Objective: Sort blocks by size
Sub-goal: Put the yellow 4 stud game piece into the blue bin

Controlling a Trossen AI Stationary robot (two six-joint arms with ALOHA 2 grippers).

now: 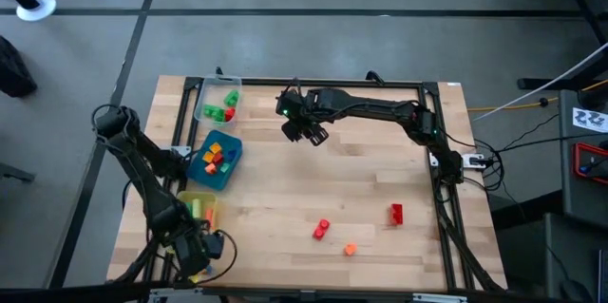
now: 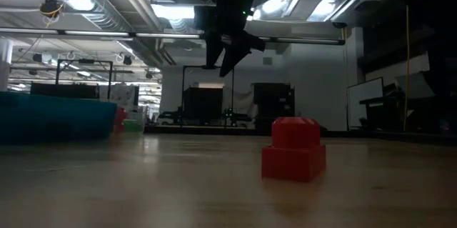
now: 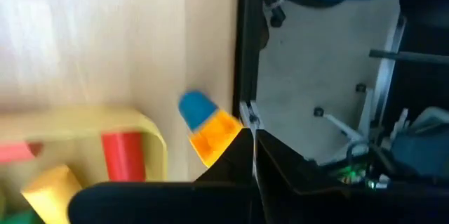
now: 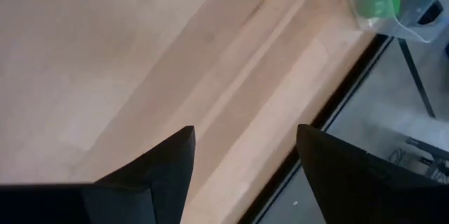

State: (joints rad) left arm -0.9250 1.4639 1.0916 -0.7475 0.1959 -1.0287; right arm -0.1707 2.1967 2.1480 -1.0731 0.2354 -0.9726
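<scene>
At the left front corner of the wooden table (image 1: 285, 198), the left gripper (image 1: 201, 251) hangs beside the yellow plastic tray (image 1: 211, 210); its fingers are together. Behind it stand the blue tray (image 1: 225, 172) with orange, yellow and red blocks (image 1: 218, 156), then the clear tray (image 1: 205, 102) with green blocks (image 1: 221, 107). The right gripper (image 1: 311, 132) hovers over bare wood near the clear tray, fingers wide apart and empty. Toward the front right lie a small red block (image 1: 322, 229), a small orange block (image 1: 350, 249) and a red brick (image 1: 396, 213), well apart.
</scene>
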